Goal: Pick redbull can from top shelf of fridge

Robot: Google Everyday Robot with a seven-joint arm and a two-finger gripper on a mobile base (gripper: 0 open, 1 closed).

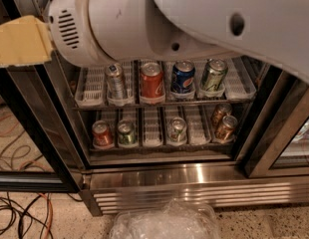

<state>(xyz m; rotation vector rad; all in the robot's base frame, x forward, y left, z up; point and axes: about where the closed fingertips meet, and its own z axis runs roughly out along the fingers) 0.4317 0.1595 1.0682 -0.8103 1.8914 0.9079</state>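
Camera view puts us at the approach step. The gripper [17,41] hangs at the upper left, well apart from the redbull can [115,81], and we can't tell if the claw is apart or together. The can stands at the front of the top shelf [89,86] of the fridge [194,176], just beside a red cola can [152,79]. Next we'd swing down and right, dodging the cola can and the black door frame [45,128].

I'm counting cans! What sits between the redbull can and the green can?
Camera view: a red cola can and a blue Pepsi can stand between the redbull can and the green can. The gripper hangs upper left.
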